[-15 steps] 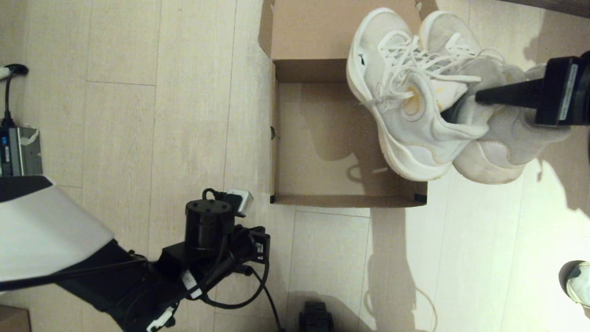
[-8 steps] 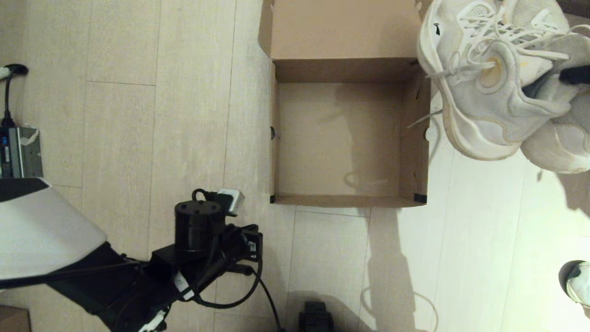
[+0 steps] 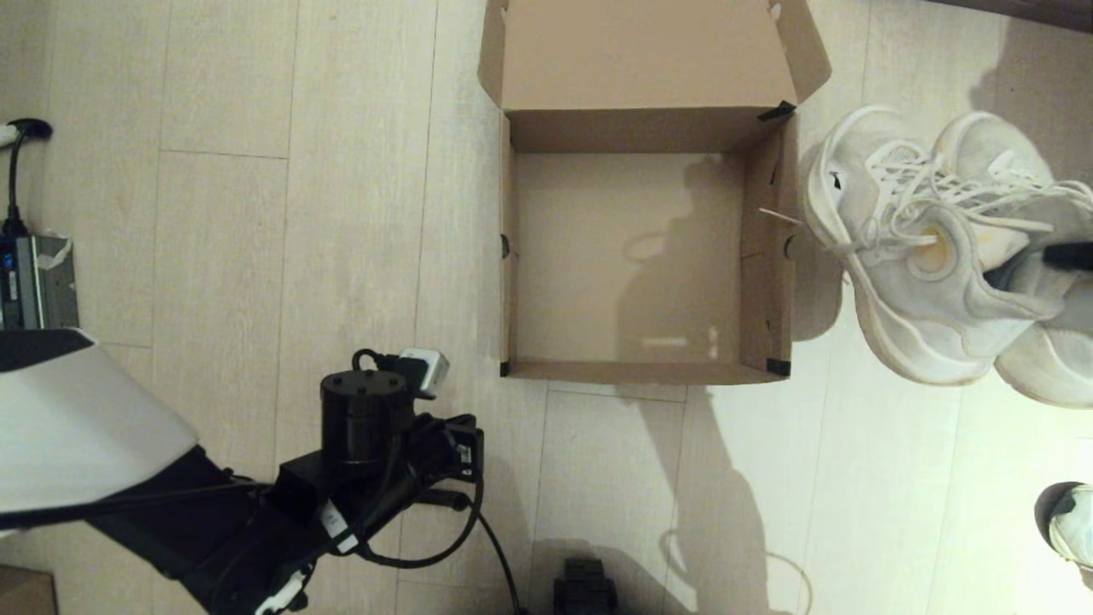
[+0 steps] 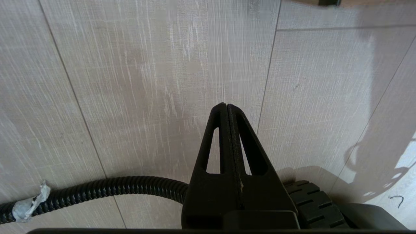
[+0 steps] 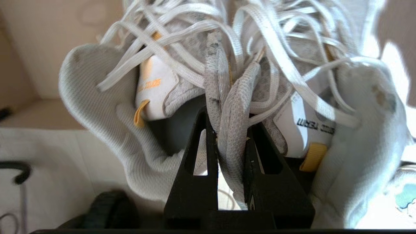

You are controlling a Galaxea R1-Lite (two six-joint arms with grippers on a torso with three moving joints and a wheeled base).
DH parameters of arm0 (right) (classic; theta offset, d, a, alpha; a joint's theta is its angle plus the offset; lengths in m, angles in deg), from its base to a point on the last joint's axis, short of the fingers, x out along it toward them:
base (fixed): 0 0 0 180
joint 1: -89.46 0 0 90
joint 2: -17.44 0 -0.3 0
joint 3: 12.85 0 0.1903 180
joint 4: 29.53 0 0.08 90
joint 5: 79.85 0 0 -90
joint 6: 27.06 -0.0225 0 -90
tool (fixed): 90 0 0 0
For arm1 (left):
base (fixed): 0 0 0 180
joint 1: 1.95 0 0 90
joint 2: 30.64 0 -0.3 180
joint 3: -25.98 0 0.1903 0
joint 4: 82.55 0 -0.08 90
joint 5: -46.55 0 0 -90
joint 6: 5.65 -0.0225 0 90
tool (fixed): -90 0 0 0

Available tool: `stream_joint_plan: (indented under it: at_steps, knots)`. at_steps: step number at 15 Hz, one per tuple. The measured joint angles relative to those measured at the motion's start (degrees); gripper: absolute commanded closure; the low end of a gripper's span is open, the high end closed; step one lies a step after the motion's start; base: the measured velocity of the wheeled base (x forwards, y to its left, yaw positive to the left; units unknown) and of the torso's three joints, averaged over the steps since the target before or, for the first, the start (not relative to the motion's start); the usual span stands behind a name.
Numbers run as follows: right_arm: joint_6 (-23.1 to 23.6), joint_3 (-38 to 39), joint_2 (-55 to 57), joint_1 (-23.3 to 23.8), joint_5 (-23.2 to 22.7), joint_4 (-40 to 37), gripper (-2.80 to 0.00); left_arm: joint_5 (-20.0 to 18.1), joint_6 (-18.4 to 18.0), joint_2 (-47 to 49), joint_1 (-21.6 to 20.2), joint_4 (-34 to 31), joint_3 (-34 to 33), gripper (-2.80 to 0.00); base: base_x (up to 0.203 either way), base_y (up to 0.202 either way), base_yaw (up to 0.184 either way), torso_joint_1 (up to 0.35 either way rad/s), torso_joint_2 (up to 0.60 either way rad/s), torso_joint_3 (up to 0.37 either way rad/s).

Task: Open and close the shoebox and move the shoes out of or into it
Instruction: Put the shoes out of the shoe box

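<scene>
Pale wood floor (image 3: 256,213); shoebox (image 3: 512,256) open, top centre; shoes (image 3: 931,282) at right edge beside it, collars pinched by right gripper (image 5: 229,130); left gripper (image 4: 227,109) clenched, lower left.

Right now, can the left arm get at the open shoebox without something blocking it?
Probably yes. The left hand is shut and empty, low over bare floor on the shoebox's left. Nothing lies between them, and the box is empty. The right hand holds the shoes on the far side.
</scene>
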Motion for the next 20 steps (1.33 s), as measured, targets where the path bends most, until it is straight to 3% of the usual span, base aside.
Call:
stream_joint_plan:
  at_steps: [4,7,11,14,20]
  knots:
    - [0.17,5.65,5.49,4.22,-2.40,12.27,0.00,0.06,-0.31,1.33,-0.16,2.21,-0.23,0.00,0.000,0.000,0.000,0.000,0.00,0.000]
    - [0.39,4.54,10.90,6.37,-3.88,19.35,0.00,0.08,-0.32,1.74,-0.20,2.26,-0.31,0.00,0.000,0.000,0.000,0.000,0.00,0.000]
    - [0.35,5.51,17.72,7.27,-5.52,22.89,0.00,0.08,-0.29,2.11,-0.25,2.27,-0.41,0.00,0.000,0.000,0.000,0.000,0.00,0.000]
    - [0.41,9.18,22.40,7.80,-5.90,32.33,0.00,0.01,-0.27,2.30,-0.72,2.27,-0.66,0.00,0.000,0.000,0.000,0.000,0.00,0.000]
    - [0.04,8.61,28.11,7.65,-8.23,35.26,0.00,-0.12,-0.26,1.99,-1.81,2.49,-1.73,0.00,0.000,0.000,0.000,0.000,0.00,0.000]
